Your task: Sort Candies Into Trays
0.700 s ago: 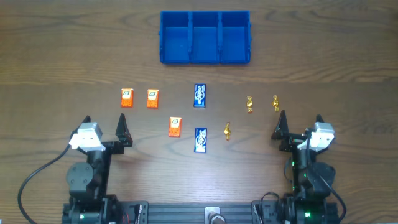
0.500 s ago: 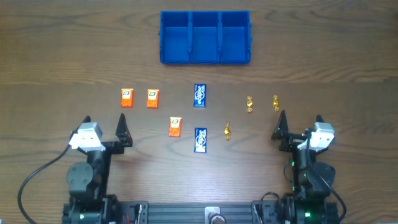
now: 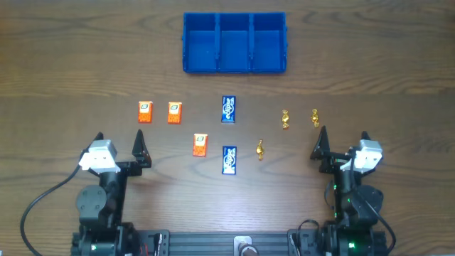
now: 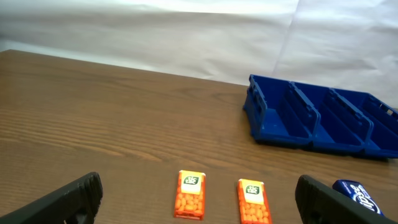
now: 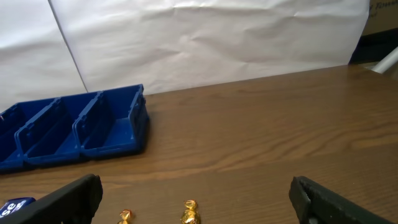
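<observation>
Both spread: left gripper (image 3: pixel 121 144) faces orange rectangular candy boxes (image 3: pixel 145 112), right gripper (image 3: pixel 343 142) faces gold foil-wrapped candies (image 3: pixel 285 119); blue three-compartment plastic tray (image 3: pixel 234 68) lies farther ahead of both.

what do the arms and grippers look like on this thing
Both arms are black with rounded joint housings. The left gripper and right gripper each carry two black, tapered, pointed fingers and a white-grey block at the wrist. A black cable loops beside the left arm's base, and small green lights glow low on the arms.
</observation>
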{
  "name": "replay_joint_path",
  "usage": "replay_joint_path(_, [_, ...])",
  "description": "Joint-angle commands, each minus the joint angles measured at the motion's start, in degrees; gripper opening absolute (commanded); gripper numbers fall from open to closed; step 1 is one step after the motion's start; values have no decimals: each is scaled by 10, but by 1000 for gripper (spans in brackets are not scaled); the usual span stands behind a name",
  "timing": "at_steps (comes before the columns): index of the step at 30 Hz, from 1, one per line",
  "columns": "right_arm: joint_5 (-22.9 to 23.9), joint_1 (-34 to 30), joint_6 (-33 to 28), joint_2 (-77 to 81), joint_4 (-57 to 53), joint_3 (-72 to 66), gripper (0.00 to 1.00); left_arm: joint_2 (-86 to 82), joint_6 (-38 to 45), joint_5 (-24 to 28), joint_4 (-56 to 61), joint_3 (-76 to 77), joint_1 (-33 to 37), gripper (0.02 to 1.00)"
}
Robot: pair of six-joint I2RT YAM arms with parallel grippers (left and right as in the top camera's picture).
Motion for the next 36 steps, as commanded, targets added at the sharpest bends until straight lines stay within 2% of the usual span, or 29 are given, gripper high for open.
replay_joint_path(1, [-1, -5, -6, -3, -5, 0, 998, -2, 2, 1, -25, -7, -5, 996])
replay_joint_path(7, [-1, -5, -6, -3, -5, 0, 998, 100, -1, 2, -62, 100, -11, 996])
replay_joint_path(18, [-1, -5, -6, -3, -5, 0, 998, 531, 30, -12, -256, 502, -11, 998])
replay_joint_path(23, [-1, -5, -6, -3, -5, 0, 998, 728, 30, -12, -330, 625, -11, 998])
replay_joint_path(29, [-1, -5, -6, -3, -5, 0, 996, 907, 56, 6, -353, 675, -11, 998])
replay_joint_path(36, [-1, -5, -6, -3, -5, 0, 998, 1013, 79, 7, -343, 675, -11, 1000])
